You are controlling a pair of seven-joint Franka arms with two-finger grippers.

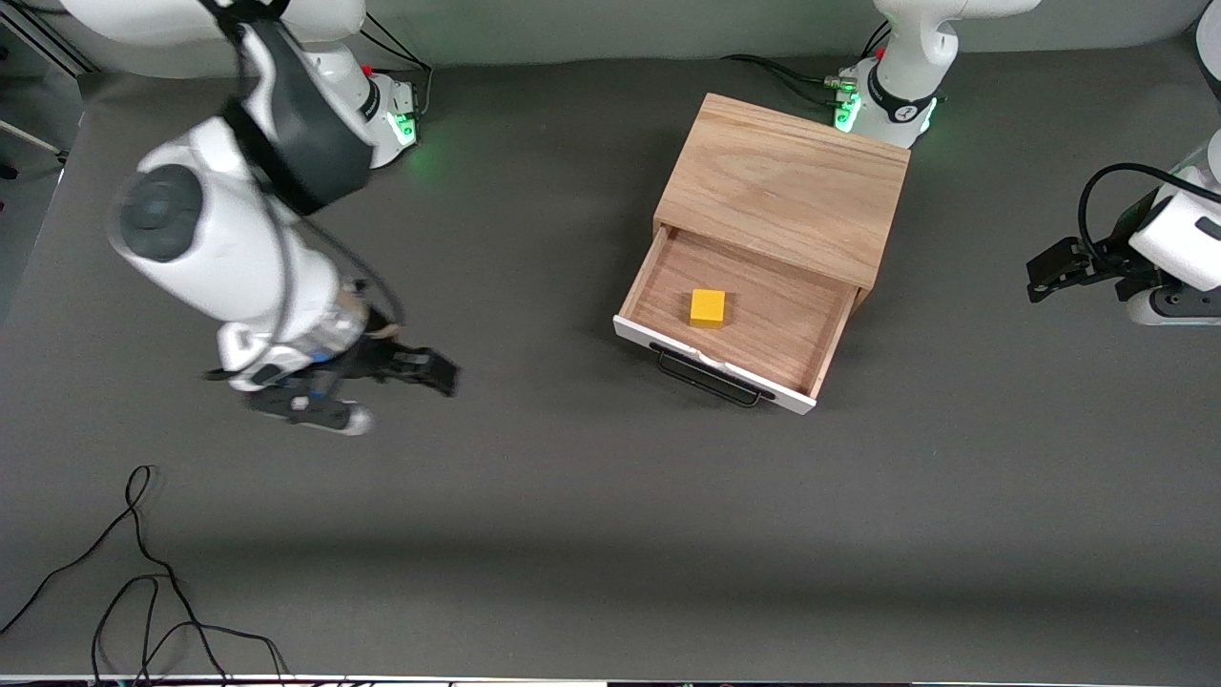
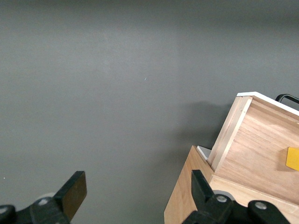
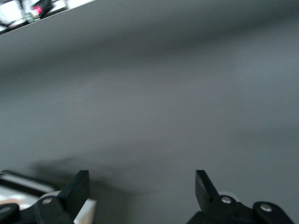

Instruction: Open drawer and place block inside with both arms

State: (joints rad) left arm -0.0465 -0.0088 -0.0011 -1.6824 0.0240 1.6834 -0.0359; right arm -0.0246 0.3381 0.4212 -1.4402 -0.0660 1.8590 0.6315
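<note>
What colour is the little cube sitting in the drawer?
Bright yellow; the block shows best in the front view.

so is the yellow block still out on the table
No, the block lies inside the open drawer, on its wooden floor.

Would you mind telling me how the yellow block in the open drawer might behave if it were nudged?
The yellow block looks rigid and flat-sided, so it would probably slide, not roll. Squat and low, it seems unlikely to tip on the drawer floor.
</note>
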